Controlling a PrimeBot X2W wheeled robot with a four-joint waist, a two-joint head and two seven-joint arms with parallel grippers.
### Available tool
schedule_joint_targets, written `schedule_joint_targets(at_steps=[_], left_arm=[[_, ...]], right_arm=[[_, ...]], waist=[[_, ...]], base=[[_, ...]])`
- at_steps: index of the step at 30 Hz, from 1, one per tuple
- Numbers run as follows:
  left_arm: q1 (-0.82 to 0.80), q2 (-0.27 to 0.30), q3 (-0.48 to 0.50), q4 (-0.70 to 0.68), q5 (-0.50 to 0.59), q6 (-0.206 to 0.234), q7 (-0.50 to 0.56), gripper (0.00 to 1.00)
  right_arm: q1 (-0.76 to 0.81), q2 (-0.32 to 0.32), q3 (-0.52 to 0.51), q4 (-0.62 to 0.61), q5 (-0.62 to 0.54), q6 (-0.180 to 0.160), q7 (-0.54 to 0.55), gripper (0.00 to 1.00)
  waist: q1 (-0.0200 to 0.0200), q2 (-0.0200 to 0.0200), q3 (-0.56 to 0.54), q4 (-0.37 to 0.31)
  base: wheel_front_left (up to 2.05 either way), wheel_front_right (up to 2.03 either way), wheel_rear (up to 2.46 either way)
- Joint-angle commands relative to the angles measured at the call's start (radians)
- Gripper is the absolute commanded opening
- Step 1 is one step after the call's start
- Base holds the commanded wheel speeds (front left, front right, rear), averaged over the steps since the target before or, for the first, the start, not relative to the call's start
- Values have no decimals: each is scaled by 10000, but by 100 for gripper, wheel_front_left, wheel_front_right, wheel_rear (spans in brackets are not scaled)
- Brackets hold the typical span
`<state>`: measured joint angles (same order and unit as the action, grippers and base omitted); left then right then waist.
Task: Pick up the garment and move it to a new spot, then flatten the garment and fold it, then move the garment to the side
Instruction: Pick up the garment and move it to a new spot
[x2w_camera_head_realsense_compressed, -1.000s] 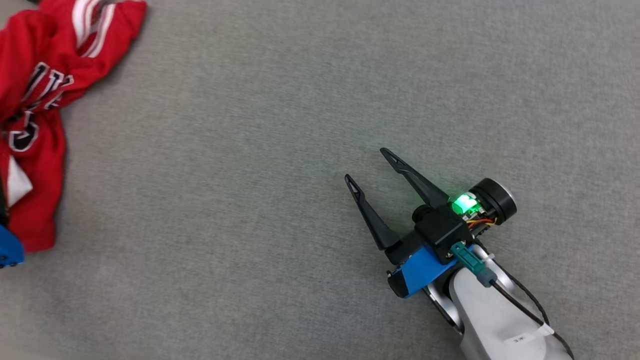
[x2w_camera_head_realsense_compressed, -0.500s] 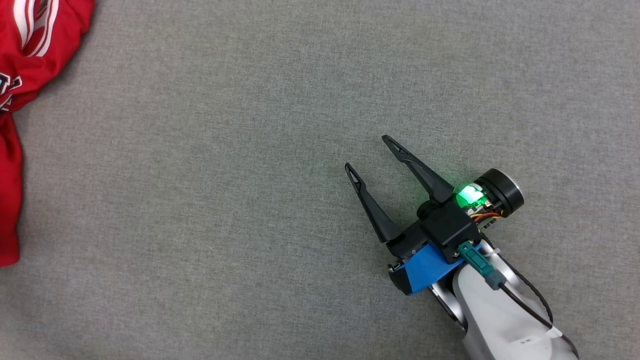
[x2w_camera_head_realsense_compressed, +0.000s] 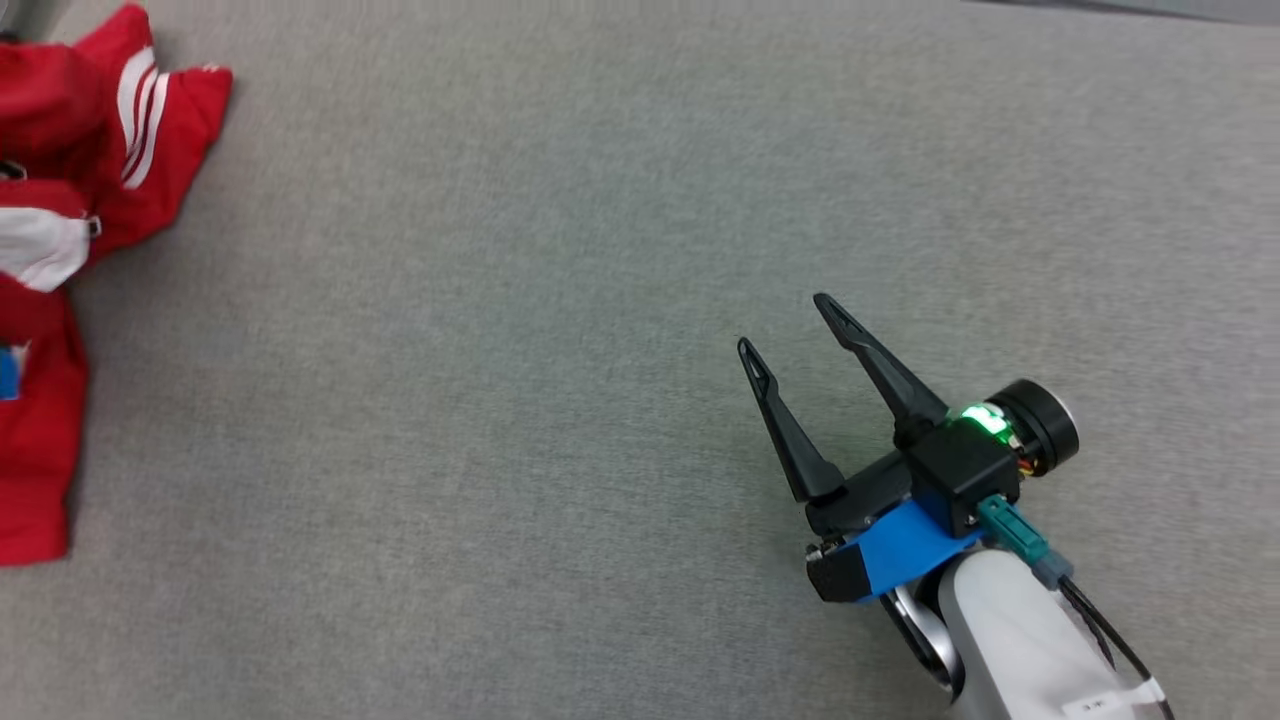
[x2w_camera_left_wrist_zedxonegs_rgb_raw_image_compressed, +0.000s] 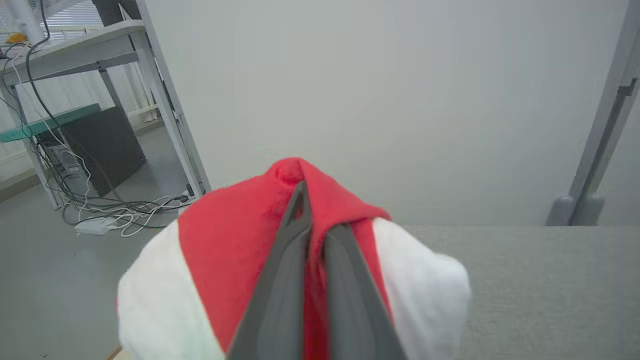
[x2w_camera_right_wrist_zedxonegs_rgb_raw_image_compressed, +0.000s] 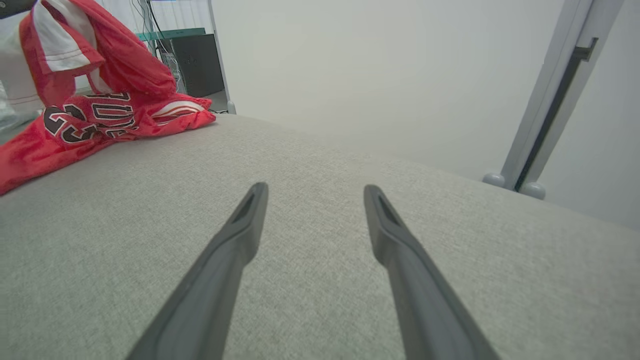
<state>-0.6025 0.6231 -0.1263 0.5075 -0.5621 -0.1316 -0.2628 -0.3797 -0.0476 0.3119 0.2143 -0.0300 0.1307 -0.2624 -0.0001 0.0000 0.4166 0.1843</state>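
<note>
The red garment (x2w_camera_head_realsense_compressed: 40, 420) lies at the left edge of the grey surface (x2w_camera_head_realsense_compressed: 500, 400). The head view's border cuts it off, so its full spread cannot be judged. In the left wrist view the left gripper (x2w_camera_left_wrist_zedxonegs_rgb_raw_image_compressed: 315, 220) has its fingers pinched together on a red-and-white fold. The fold wraps over one fingertip and seems raised off the surface. The right gripper (x2w_camera_head_realsense_compressed: 782, 322) hangs low over bare surface well apart from the garment. Its fingers are spread wide and empty, pointing up and left, and the pale forearm runs off the bottom edge.
</note>
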Motion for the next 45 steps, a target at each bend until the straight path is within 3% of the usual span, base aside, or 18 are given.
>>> schedule_joint_targets(at_steps=[1,12,23,29,30,31,32,37,45], left_arm=[[157,-92,7,-379,71,17,-30,0],[1080,-1370,-807,-3167,242,16,-28,0],[1819,-2350,-2536,-3893,765,16,-28,0],[2258,-2620,-3113,-3908,1126,17,-30,0],[2343,-2641,-3118,-3830,1199,16,-30,42],[2444,-2662,-3067,-3707,1239,17,-30,95],[2558,-2670,-3004,-3601,1306,16,-30,100],[3021,-2735,-2661,-2925,1608,16,-30,100],[3909,-3046,-1180,-2193,1958,16,-28,100]], right_arm=[[225,-51,-50,-74,119,1,-39,100],[1190,-44,-149,-347,643,3,-39,100],[1921,-44,191,-826,1069,3,-39,100],[2165,-42,407,-1115,1218,1,-39,100],[2192,-42,417,-1131,1237,1,-38,100],[2219,-42,421,-1153,1255,3,-38,100],[2236,-42,408,-1158,1268,3,-38,100],[2212,-44,270,-1044,1290,3,-37,100],[2093,-45,-23,-581,1358,1,-38,100]], waist=[[1,0,-458,-452],[1,0,-1493,-2349],[1,0,-1587,-4611],[1,0,-1443,-5197],[1,0,-1432,-5211],[1,0,-1425,-5209],[1,0,-1429,-5179],[1,0,-1570,-4758],[1,0,-2158,-3831]], base=[[0,0,0],[0,0,0],[0,0,0],[0,0,0],[0,0,0],[0,0,0],[0,0,0],[0,0,0],[0,0,0]])
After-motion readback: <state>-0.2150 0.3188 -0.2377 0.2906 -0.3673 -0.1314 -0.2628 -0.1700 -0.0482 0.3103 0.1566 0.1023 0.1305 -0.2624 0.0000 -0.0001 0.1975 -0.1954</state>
